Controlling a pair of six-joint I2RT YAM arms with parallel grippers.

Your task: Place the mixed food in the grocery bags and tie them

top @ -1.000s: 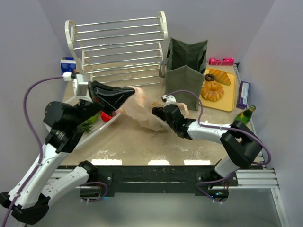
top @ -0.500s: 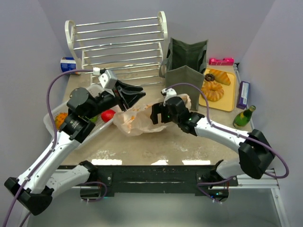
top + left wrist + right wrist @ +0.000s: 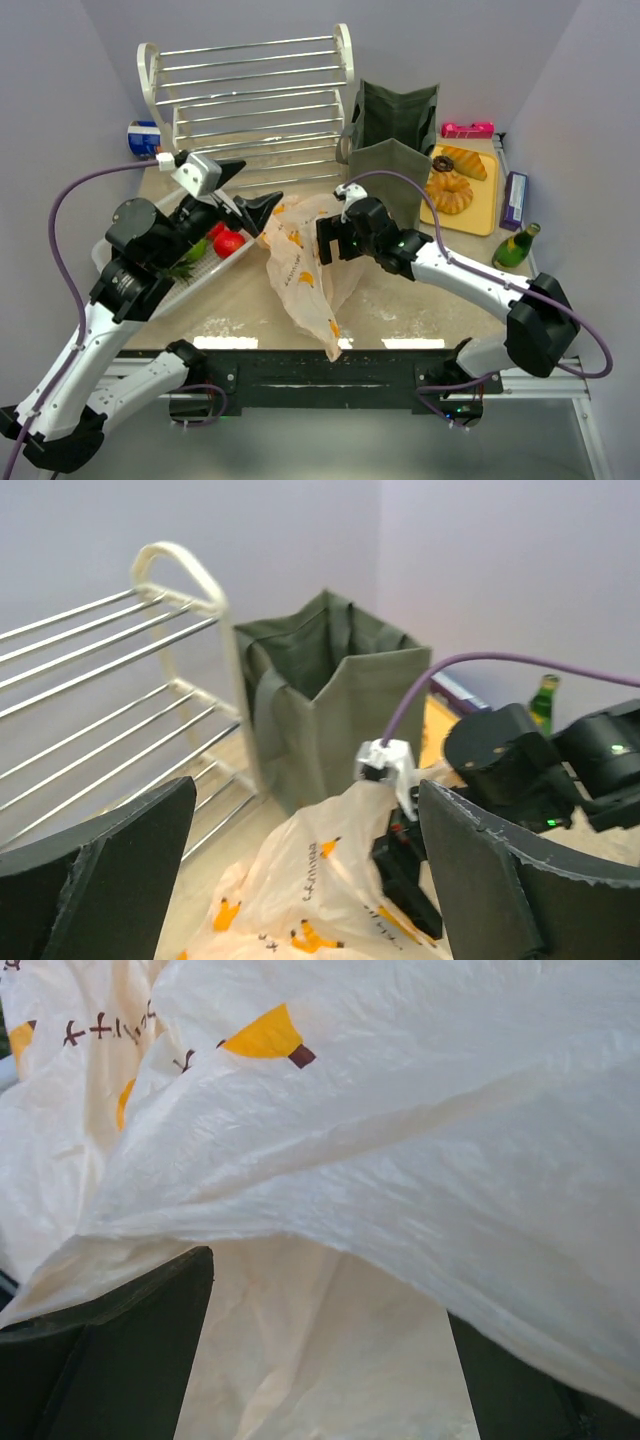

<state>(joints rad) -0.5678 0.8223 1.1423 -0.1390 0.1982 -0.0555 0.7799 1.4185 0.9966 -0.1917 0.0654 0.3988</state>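
Left claw (image 3: 305,870) and right claw (image 3: 325,1370) spread wide; right wrist view shows only peach bag (image 3: 400,1160).

The plastic bag (image 3: 300,270) is lying in the middle of the tabletop (image 3: 400,310), stretching toward the near edge. Behind it and to the right, the fabric tote (image 3: 392,150) is standing upright, and the slatted rack (image 3: 255,100) is standing just left of the tote along the back. Left of the bag, a tray (image 3: 222,266) is sitting on the tabletop, holding fruits (image 3: 229,243). Right of the tote, a board (image 3: 478,218) is carrying pastries (image 3: 448,190). A box (image 3: 515,200) is lying along the board's right edge, and a bottle (image 3: 517,247) is standing just in front of the box. The left fingers (image 3: 262,205) are hanging by the bag's upper left edge, while the right fingers (image 3: 327,240) are sitting against its right side.
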